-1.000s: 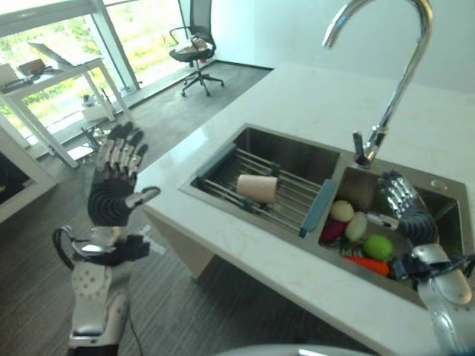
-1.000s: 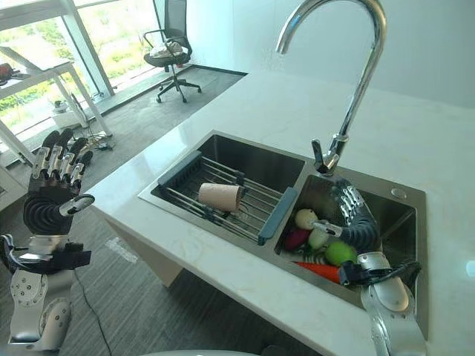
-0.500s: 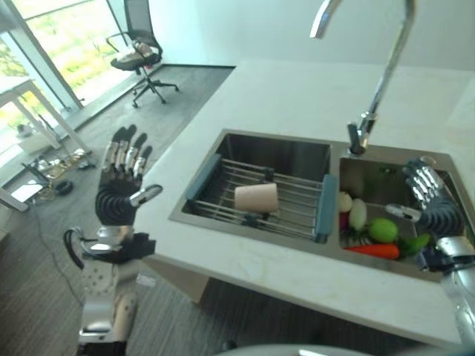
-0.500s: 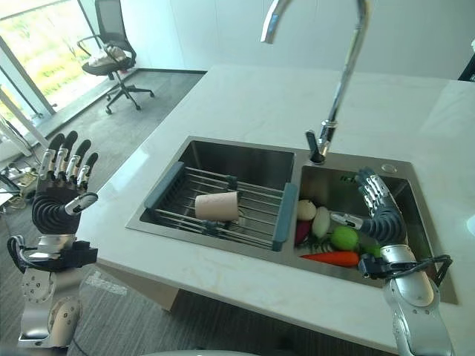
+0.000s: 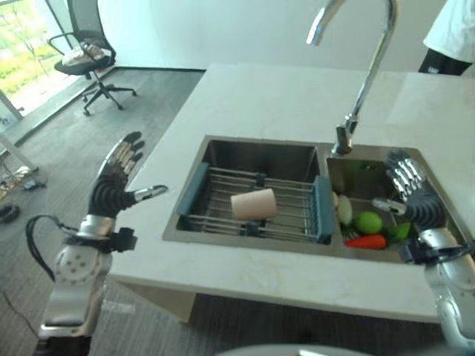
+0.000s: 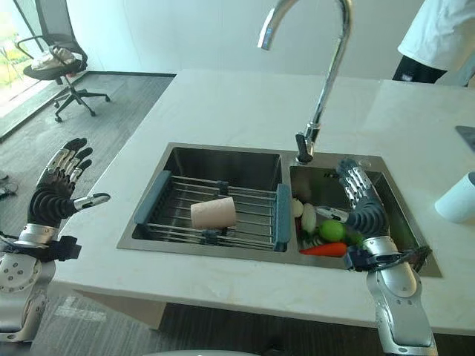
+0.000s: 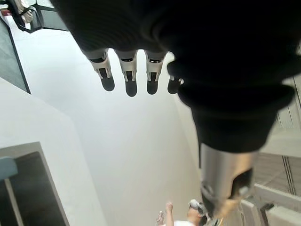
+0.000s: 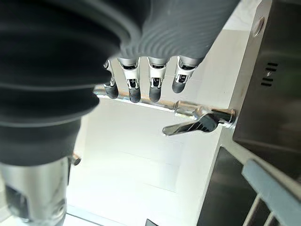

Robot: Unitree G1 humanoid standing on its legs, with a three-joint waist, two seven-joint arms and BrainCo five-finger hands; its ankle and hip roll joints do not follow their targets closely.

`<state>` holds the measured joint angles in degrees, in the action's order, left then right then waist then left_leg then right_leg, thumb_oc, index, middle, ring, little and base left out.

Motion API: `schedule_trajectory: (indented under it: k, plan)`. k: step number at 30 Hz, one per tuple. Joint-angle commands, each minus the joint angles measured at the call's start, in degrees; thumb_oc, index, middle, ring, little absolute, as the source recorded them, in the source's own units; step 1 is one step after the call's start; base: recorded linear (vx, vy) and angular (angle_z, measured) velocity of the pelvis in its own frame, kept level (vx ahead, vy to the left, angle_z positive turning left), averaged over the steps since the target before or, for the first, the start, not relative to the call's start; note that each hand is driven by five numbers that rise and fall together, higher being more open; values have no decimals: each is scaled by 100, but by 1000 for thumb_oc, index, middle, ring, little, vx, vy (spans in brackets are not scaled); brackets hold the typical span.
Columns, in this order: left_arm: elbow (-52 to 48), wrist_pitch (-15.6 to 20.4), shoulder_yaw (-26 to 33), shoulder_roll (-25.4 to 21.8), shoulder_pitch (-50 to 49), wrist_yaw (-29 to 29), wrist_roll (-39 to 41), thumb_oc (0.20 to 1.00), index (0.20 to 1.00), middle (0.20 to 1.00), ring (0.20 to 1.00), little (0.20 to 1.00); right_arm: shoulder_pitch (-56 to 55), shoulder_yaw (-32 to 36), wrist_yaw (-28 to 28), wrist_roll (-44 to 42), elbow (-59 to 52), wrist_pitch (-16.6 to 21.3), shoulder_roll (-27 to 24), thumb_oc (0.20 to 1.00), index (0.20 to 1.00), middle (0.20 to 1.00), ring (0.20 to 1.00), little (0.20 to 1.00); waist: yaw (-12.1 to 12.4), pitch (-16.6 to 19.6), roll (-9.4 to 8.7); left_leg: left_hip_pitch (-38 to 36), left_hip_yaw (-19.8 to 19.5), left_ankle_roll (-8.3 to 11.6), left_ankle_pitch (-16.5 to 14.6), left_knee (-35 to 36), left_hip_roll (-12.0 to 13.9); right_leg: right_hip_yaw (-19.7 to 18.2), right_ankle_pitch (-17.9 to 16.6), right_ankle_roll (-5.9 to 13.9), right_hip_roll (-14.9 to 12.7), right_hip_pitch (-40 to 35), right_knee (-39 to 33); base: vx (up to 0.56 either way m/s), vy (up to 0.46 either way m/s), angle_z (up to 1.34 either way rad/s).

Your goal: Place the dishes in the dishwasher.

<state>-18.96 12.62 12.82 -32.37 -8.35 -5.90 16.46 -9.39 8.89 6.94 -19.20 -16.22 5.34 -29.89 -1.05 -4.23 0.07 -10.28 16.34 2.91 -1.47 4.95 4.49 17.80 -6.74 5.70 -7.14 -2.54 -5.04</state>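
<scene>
On the sink rack point(image 6: 178, 222) lies a cup point(image 6: 214, 213), untouched

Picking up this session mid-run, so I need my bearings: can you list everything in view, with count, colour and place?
Sink: one, steel, two basins, set in the counter.
Counter: one, pale stone.
Rack: one, wire with blue-grey ends, across the left basin.
Cup: one, beige, on its side on the rack.
Faucet: one, chrome, behind the basins.
Produce: green, white, orange and dark red pieces, in the right basin.
Roll: one, white, on the counter at the right edge.
Office chair: one, dark, on the floor far left.
Person: one, white top, beyond the counter.
Left hand: open, off the counter's left edge.
Right hand: open, over the right basin.
</scene>
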Motion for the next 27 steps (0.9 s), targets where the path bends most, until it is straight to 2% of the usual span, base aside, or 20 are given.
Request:
schedule_trajectory:
  k: [1, 2, 3, 4, 5, 6, 8, 9, 10, 12, 16, 20, 24, 27]
  plan:
    - [-71, 320, 60, -169, 247, -185, -94, 1000, 1000, 1000, 1000, 1000, 243, 212, 16, -200, -223, 234, -137, 1000, 1000, 1000, 1000, 1000, -10, 194, -129, 189, -204, -116, 100, -54, -213, -149, 373, 140, 86, -397, 68, 83, -173, -4]
    - [-56, 354, 16, -169, 265, -191, -139, 1000, 1000, 1000, 1000, 1000, 235, 224, 22, -153, -214, 239, -178, 1000, 1000, 1000, 1000, 1000, -43, 148, -152, 259, -142, -54, 96, -446, -218, -224, 378, 82, 100, -414, 65, 62, -215, -3]
    - [-66, 449, -126, -191, 345, -79, -327, 1000, 1000, 1000, 1000, 1000, 273, 229, 14, -97, -216, 217, -308, 1000, 1000, 1000, 1000, 1000, -37, -2, -204, 723, -254, 187, 287, -1721, -109, -299, 400, -47, 106, -484, 51, 42, -147, -6]
    - [-118, 535, -227, -158, 398, 29, -606, 1000, 1000, 1000, 1000, 1000, 363, 262, 31, -91, -235, 169, -442, 1000, 1000, 1000, 1000, 1000, 26, -117, -174, 1224, -760, 352, 588, -1994, 75, -378, 337, -69, 98, -470, 4, 42, -55, 5]
    - [-134, 558, -211, -173, 378, 57, -686, 1000, 1000, 1000, 1000, 1000, 418, 275, 48, -152, -244, 135, -495, 1000, 1000, 1000, 1000, 1000, 6, -119, -147, 1168, -793, 335, 489, -1692, 162, -428, 323, -6, 76, -419, 4, 152, 190, -36]
    - [-82, 638, -146, -325, 343, 141, -835, 1000, 1000, 1000, 1000, 1000, 483, 269, 186, -257, -151, 210, -523, 1000, 1000, 1000, 1000, 1000, -62, -91, -26, 782, -637, 257, 366, -818, 227, -514, 331, 112, -20, -360, 4, 160, 203, -52]
    - [-43, 658, -172, -442, 389, 163, -968, 1000, 1000, 1000, 1000, 1000, 412, 291, 79, -129, -121, 257, -535, 1000, 1000, 1000, 1000, 1000, -30, -134, 23, 888, -765, 306, 644, -804, 250, -590, 350, 98, 0, -454, 4, 161, 187, -93]
    - [73, 681, -226, -579, 603, 148, -1309, 1000, 1000, 1000, 1000, 1000, 405, 279, 173, -254, -109, 256, -470, 1000, 1000, 1000, 1000, 1000, -123, -38, 32, 654, -706, 245, 363, -378, 144, -548, 376, 157, -102, -473, 29, 223, 206, -50]
    - [136, 660, -177, -690, 628, 129, -1455, 1000, 1000, 1000, 1000, 1000, 332, 253, 248, -74, -163, 227, -377, 1000, 1000, 1000, 1000, 1000, -195, 36, 81, 390, -643, 211, 326, -71, 116, -572, 376, 199, -102, -478, 25, 256, 202, -7]
    - [260, 287, -226, -905, 752, 171, -1648, 1000, 1000, 1000, 1000, 1000, 388, 163, 263, -79, -197, 66, -391, 1000, 1000, 1000, 1000, 1000, -263, 140, 109, 274, -658, 145, 198, 5, 78, -648, 413, 222, -82, -500, 33, 161, 68, 6]
    - [534, -63, -492, -1178, 1070, 199, -2007, 1000, 1000, 1000, 1000, 1000, 519, 99, 140, -110, -190, 7, -444, 1000, 1000, 1000, 1000, 1000, -336, 202, 120, 224, -596, 80, 93, 5, 61, -657, 417, 265, -106, -490, 45, 63, 9, -1]
    - [886, -600, -702, -1289, 1237, 200, -2071, 1000, 1000, 1000, 1000, 1000, 590, 10, 216, -55, -128, -29, -442, 1000, 1000, 1000, 1000, 1000, -399, 227, 145, 179, -500, 21, 51, 5, 48, -701, 417, 285, -119, -488, 65, 28, 9, 6]
    - [1189, -878, -893, -1336, 1362, 161, -2134, 1000, 1000, 1000, 1000, 1000, 649, -27, 234, -71, -72, -47, -479, 1000, 1000, 1000, 1000, 1000, -440, 249, 145, 149, -421, -10, 15, 5, 48, -728, 419, 295, -117, -484, 58, 18, 8, -5]
    - [1414, -1245, -1203, -1225, 1539, 66, -2161, 1000, 1000, 1000, 1000, 1000, 718, -85, 284, -14, -87, -63, -488, 1000, 1000, 1000, 1000, 1000, -486, 258, 132, 113, -363, -19, -5, 5, 65, -751, 425, 292, -98, -495, 49, 9, -7, -16]
